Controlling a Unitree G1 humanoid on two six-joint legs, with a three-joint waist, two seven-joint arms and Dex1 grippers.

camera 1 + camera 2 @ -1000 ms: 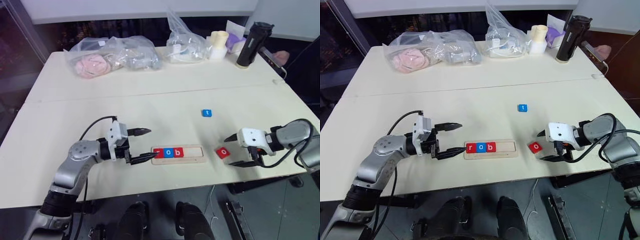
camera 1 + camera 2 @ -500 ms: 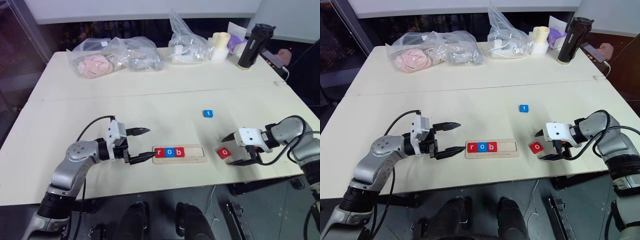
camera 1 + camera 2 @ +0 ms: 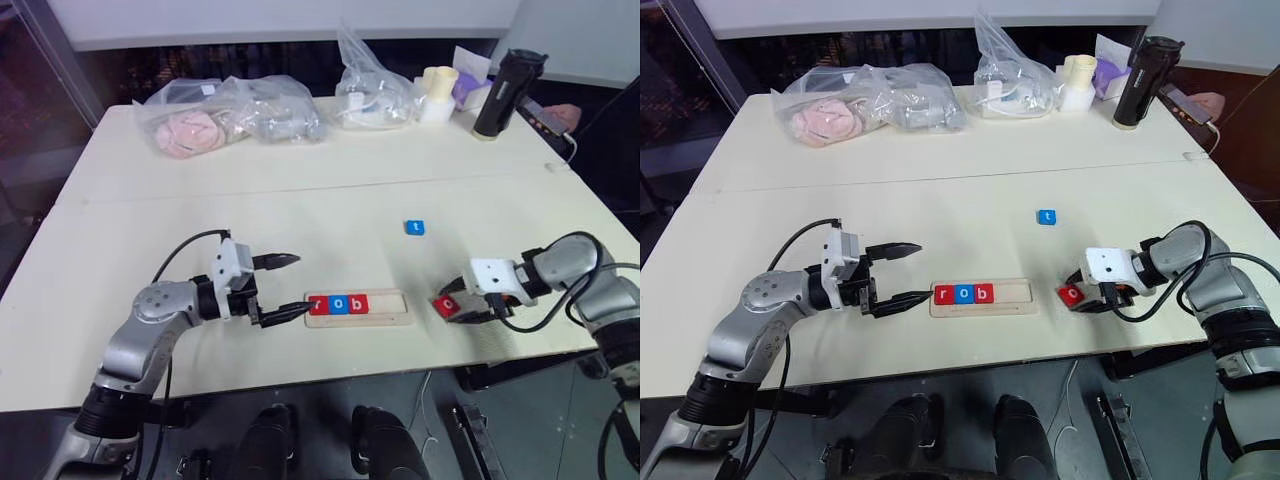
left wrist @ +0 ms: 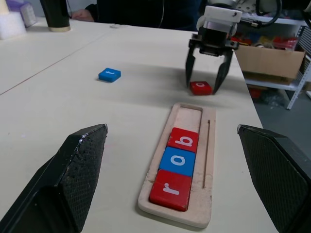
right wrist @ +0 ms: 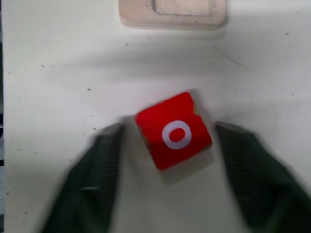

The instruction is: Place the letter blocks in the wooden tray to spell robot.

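Note:
The wooden tray (image 3: 388, 318) lies near the table's front edge, with a red r (image 3: 319, 305), a blue o (image 3: 339, 304) and a red b (image 3: 359, 304) filling its left part. My left gripper (image 3: 300, 286) is held open and level just off the tray's left end, holding nothing. To the right of the tray a red o block (image 5: 174, 131) rests on the table. My right gripper (image 3: 452, 304) points down over it, its fingers (image 5: 104, 160) part open and closing on either side of it. A blue t block (image 3: 415, 227) lies farther back.
Clear plastic bags (image 3: 230, 118) with soft items, another bag (image 3: 372, 88), a cream cup (image 3: 436, 88) and a black bottle (image 3: 498, 92) line the table's far edge. A person's hand (image 3: 562, 113) rests at the far right corner.
The right gripper's fingers, wide apart around the red o block before, are now closing in on it. The left arm has stayed put.

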